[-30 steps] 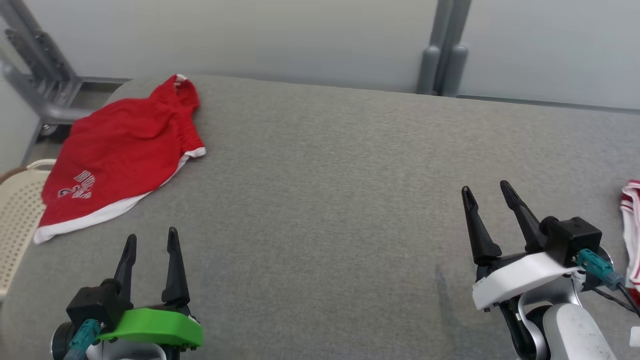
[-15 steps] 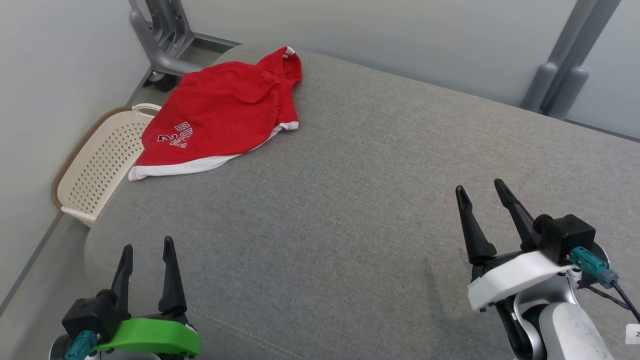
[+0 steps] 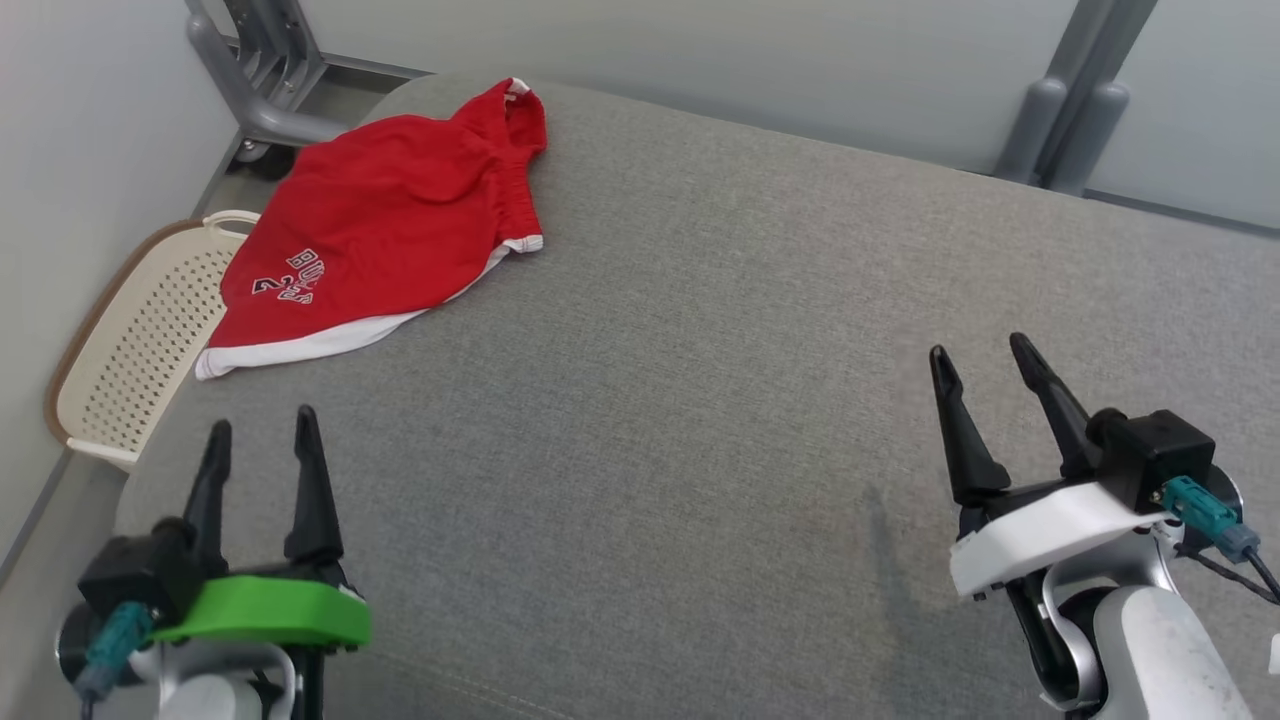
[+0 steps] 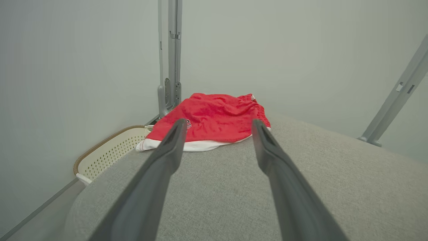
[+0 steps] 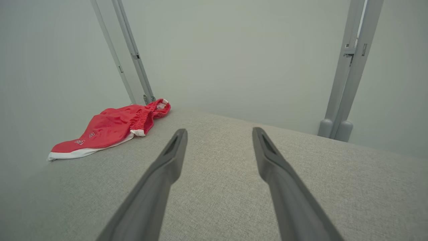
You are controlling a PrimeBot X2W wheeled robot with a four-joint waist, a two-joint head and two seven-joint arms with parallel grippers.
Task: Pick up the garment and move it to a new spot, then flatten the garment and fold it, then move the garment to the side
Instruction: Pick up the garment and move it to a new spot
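The garment (image 3: 380, 220) is a pair of red shorts with a white hem and dark lettering, lying crumpled at the far left corner of the grey padded table (image 3: 700, 400). From the left wrist the garment (image 4: 214, 120) lies straight ahead beyond the fingers; from the right wrist the garment (image 5: 113, 129) sits far left. My left gripper (image 3: 260, 435) hovers open near the table's front left, well short of the shorts. My right gripper (image 3: 985, 355) stands open at the front right, holding nothing.
A cream perforated basket (image 3: 130, 340) stands on the floor off the table's left edge, beside the shorts. Grey metal frame posts (image 3: 1060, 110) rise behind the table at the right, and another post (image 3: 250, 70) at the far left. A pale wall closes the back.
The head camera has turned left, so the whole picture shifted right and the basket and floor came into view. Both grippers stay open and the shorts lie as before.
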